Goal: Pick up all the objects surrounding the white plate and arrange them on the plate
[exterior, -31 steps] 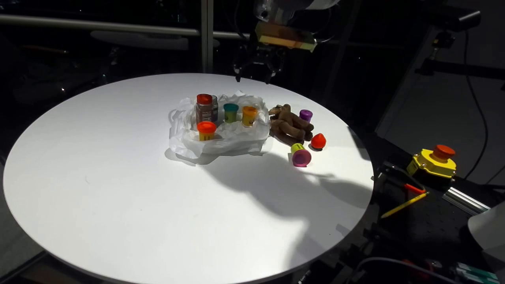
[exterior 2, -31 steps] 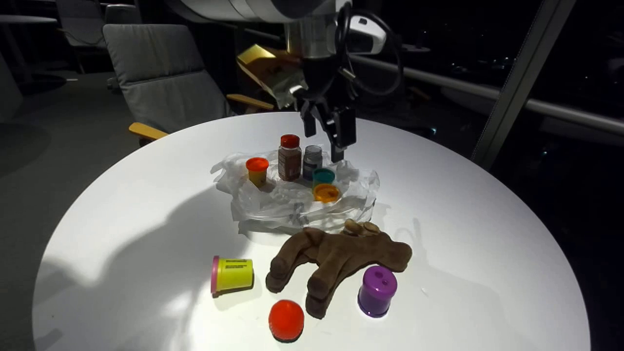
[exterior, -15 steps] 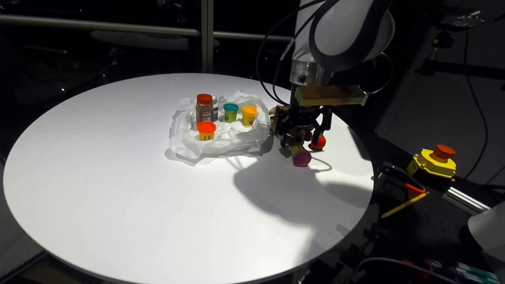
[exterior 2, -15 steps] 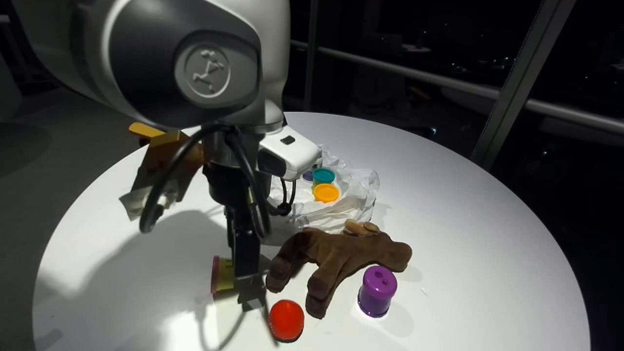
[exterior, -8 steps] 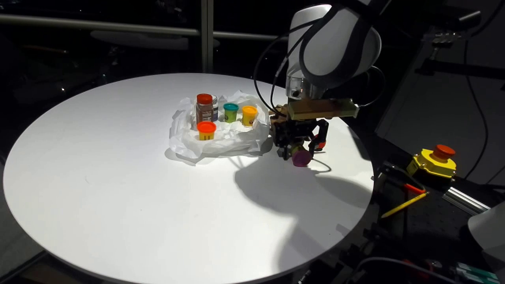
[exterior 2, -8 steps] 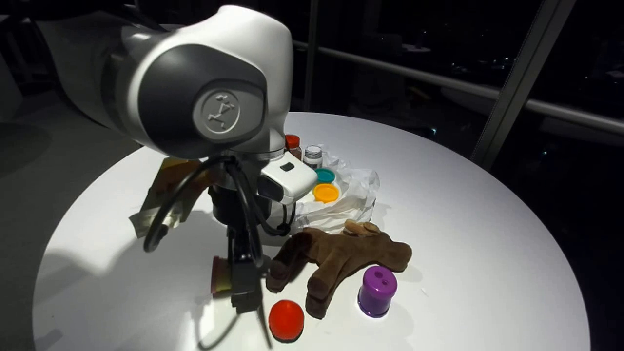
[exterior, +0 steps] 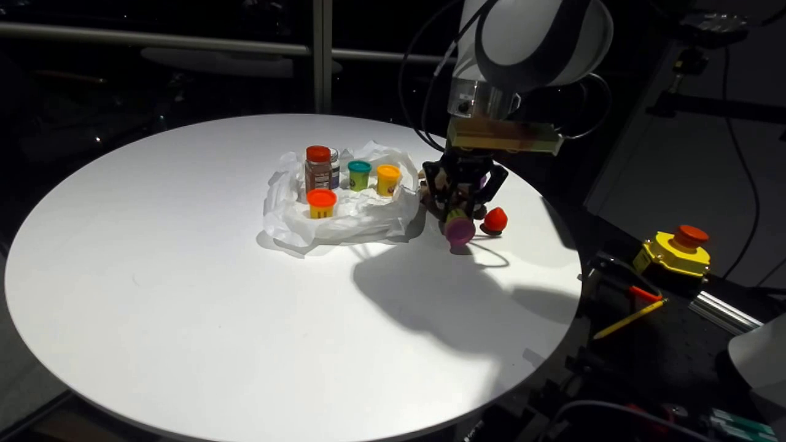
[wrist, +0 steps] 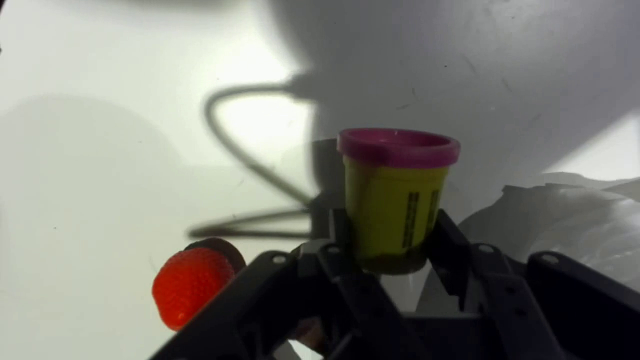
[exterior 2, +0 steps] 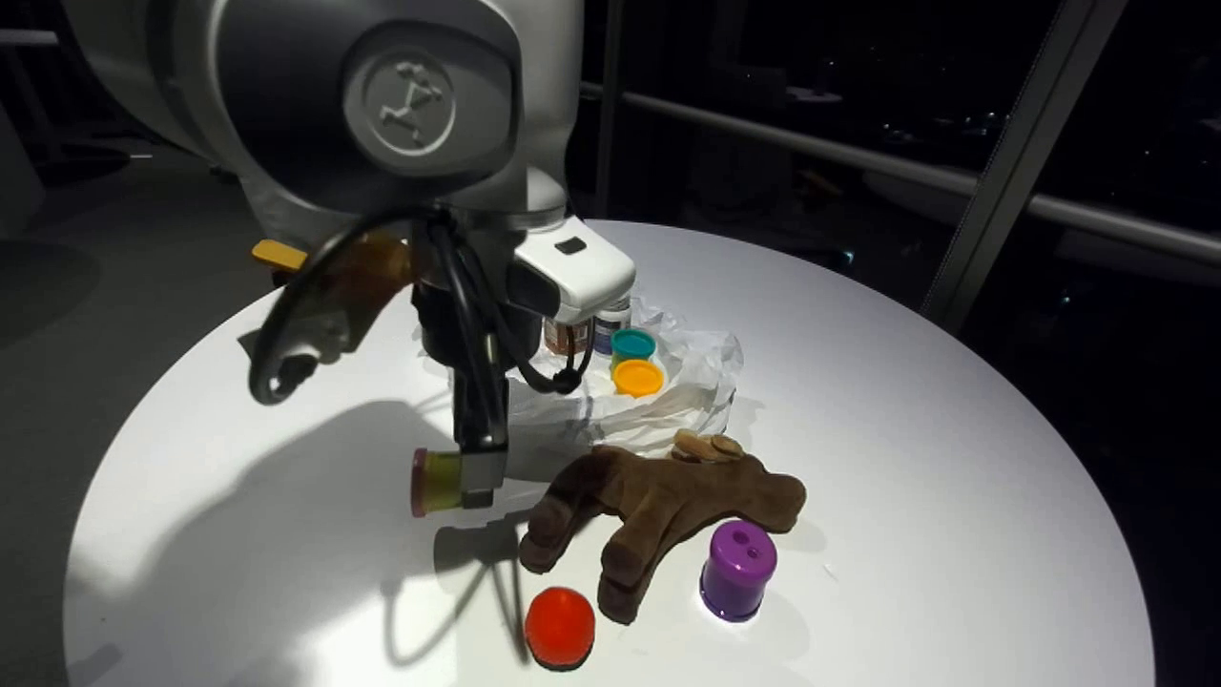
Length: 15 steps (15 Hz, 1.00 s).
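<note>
My gripper is shut on a yellow tub with a pink lid, tilted on its side and raised off the table. The white plate, crinkled at its rim, bears a red-capped jar, a bottle behind it, a teal-lidded tub, a yellow-orange tub and a red-orange-lidded tub. Beside the plate lies the brown plush toy. Near it stand a purple tub and a red strawberry-like piece. The arm hides part of the plate in an exterior view.
Everything stands on a round white tabletop. Off its edge, a yellow box with a red button and a yellow pencil lie on a dark surface. The plush toy is close to the plate's side.
From above the plate, my gripper came down to the pink-lidded tub lying on the table. Its jaws then closed around the tub, which has lifted off the tabletop.
</note>
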Available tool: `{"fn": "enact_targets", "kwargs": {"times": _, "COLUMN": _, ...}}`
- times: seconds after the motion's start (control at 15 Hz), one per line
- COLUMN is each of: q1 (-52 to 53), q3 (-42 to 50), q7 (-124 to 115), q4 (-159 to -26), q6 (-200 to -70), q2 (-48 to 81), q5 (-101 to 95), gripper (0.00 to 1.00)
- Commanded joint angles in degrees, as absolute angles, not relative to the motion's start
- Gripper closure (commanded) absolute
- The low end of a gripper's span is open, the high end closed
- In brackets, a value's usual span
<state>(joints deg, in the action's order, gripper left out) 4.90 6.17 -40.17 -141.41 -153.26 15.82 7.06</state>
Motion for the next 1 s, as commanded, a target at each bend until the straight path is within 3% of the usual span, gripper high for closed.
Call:
{"fn": "enact_targets", "kwargs": {"times": 0.0, "q1": 4.11, "q3": 3.87, "q7": -37.79, "q4": -144.5, "q6": -150.76, "q2": 6.3, "q5": 9.85, "gripper": 0.8}}
{"fn": "enact_targets", "kwargs": {"times": 0.4, "q1": 4.79, "q3": -0.52, "q7": -34.86, "q4": -136.89, "q6": -154.58, "q2": 8.06, "q5": 11.71, "gripper": 0.8}}
{"fn": "enact_targets", "kwargs": {"times": 0.93, "q1": 4.32, "q3": -3.62, "q7": -29.76, "q4": -127.36, "q6": -165.16, "q2": 23.27, "q5": 16.01, "gripper": 0.81}}
